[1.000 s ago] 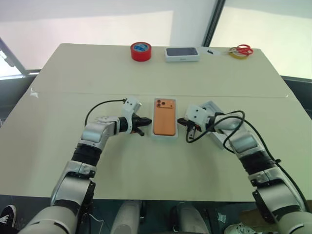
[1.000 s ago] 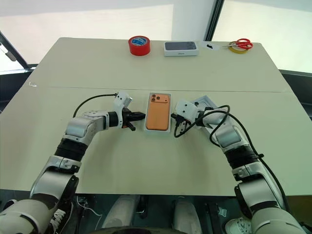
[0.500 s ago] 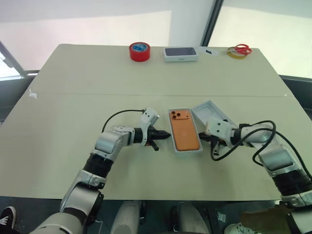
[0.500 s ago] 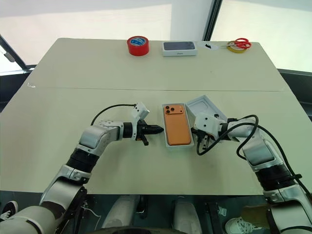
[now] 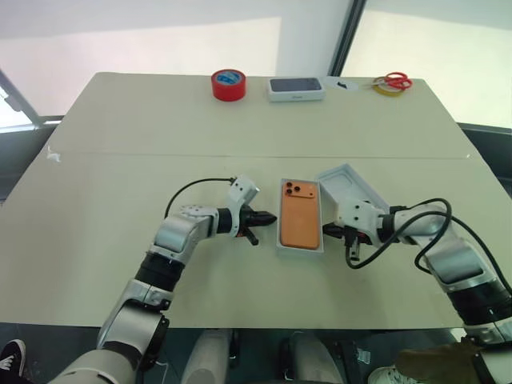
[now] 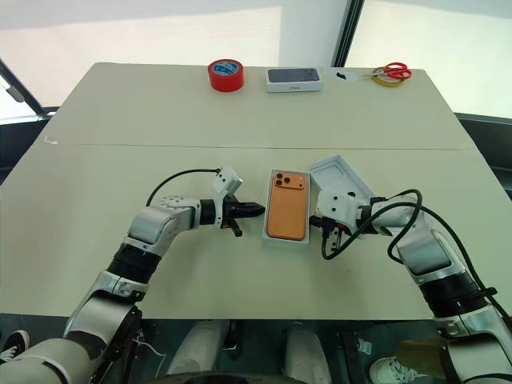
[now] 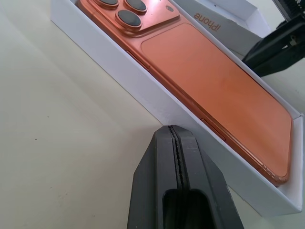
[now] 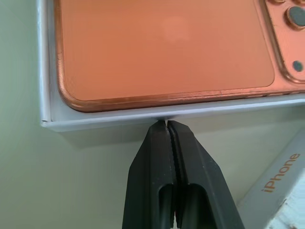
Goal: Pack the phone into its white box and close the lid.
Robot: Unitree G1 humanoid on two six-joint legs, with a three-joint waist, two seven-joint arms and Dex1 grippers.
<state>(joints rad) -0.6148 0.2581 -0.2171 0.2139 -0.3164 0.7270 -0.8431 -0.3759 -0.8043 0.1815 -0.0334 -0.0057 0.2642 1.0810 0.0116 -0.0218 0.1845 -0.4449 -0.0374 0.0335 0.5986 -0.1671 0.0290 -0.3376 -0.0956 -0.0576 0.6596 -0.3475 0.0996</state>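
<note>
The orange phone (image 5: 300,222) lies camera side up in the white box (image 5: 281,245), a shallow tray at the middle of the table. My left gripper (image 5: 270,218) is shut and empty, its tip against the tray's left wall (image 7: 143,90). My right gripper (image 5: 326,231) is shut too, with its tip at the tray's right wall (image 8: 114,118) near a corner. The lid (image 5: 350,182) lies just right of the tray, hollow side up, behind my right gripper. The left wrist view shows the phone (image 7: 214,81) close up, and the right wrist view shows its orange back (image 8: 162,47).
Along the far edge of the table (image 5: 120,200) stand a red tape roll (image 5: 230,84), a white box printed with a dark phone (image 5: 296,88) and red-handled scissors (image 5: 394,82) on a yellow ring. A seam crosses the table behind the tray.
The tray with the phone has slid right and toward me, and both shut grippers moved with it. In the last half second it turned slightly.
</note>
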